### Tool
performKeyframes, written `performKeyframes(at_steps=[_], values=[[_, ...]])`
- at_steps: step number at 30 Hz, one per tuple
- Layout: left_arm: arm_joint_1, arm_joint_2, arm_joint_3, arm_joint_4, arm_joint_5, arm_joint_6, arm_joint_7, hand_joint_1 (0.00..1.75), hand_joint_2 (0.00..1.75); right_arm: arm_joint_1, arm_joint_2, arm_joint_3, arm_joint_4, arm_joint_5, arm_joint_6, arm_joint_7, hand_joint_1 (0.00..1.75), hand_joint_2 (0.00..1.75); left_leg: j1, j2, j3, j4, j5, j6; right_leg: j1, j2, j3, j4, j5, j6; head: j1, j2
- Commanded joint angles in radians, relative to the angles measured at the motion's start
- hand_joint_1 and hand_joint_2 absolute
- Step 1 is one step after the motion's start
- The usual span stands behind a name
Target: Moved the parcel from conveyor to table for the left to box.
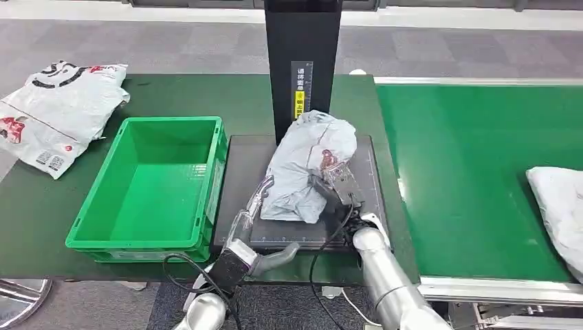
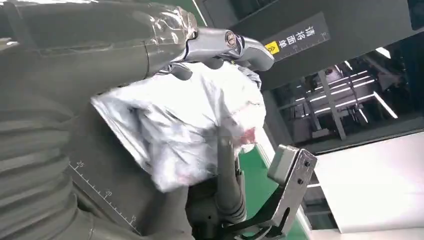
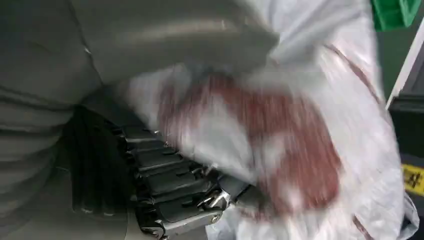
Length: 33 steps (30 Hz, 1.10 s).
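A crumpled grey parcel [image 1: 306,161] with a red mark is held just above the black scale plate [image 1: 240,179] in the middle of the table. My right hand [image 1: 335,184] grips its right side. Close up, the thumb lies over the parcel [image 3: 310,125] and the dark fingers [image 3: 165,185] curl beneath it. My left hand [image 1: 251,216] is open at the plate's left part, its fingers spread beside the parcel's left edge. In the left wrist view its fingertips [image 2: 220,42] reach along the parcel [image 2: 190,125].
An empty green box [image 1: 172,122] stands just left of the plate. One white printed bag lies at the table's far left. A black post [image 1: 302,62] rises behind the parcel. The green conveyor [image 1: 467,172] at the right carries another white parcel [image 1: 560,206].
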Motion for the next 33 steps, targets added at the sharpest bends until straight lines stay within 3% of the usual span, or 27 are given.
performKeyframes(at_steps=[1, 10, 19, 33], values=[[-0.032, 0.019, -0.030, 0.065, 0.010, -0.003, 0.000, 0.00, 1.75, 0.034, -0.045, 0.110, -0.072, -0.035, 0.013, -0.002, 0.00, 1.75, 0.002, -0.005, 0.001, -0.002, 0.001, -0.001, 0.001, 0.002, 0.003, -0.004, 0.001, -0.001, 0.000, 0.000], [-0.022, 0.023, -0.012, 0.069, 0.015, 0.014, -0.010, 0.00, 1.75, 0.088, -0.070, 0.136, -0.186, -0.075, 0.046, 0.010, 0.00, 1.75, 0.002, -0.005, 0.001, -0.002, 0.001, -0.001, 0.002, 0.004, 0.002, -0.004, 0.002, -0.001, 0.000, 0.000], [0.014, 0.036, 0.029, 0.028, 0.011, 0.028, -0.003, 0.00, 1.75, 0.265, -0.186, 0.198, -0.578, -0.106, 0.092, 0.122, 0.00, 1.75, 0.001, -0.005, 0.000, -0.001, 0.000, 0.000, 0.000, 0.000, 0.001, -0.002, 0.000, 0.000, 0.000, 0.000], [0.013, 0.035, 0.037, 0.039, -0.012, 0.037, 0.018, 0.00, 1.75, 0.288, -0.199, 0.204, -0.622, -0.091, 0.094, 0.127, 0.00, 1.75, 0.001, -0.002, 0.001, -0.001, -0.001, 0.000, 0.001, 0.004, 0.001, -0.002, 0.000, -0.001, 0.000, 0.000]])
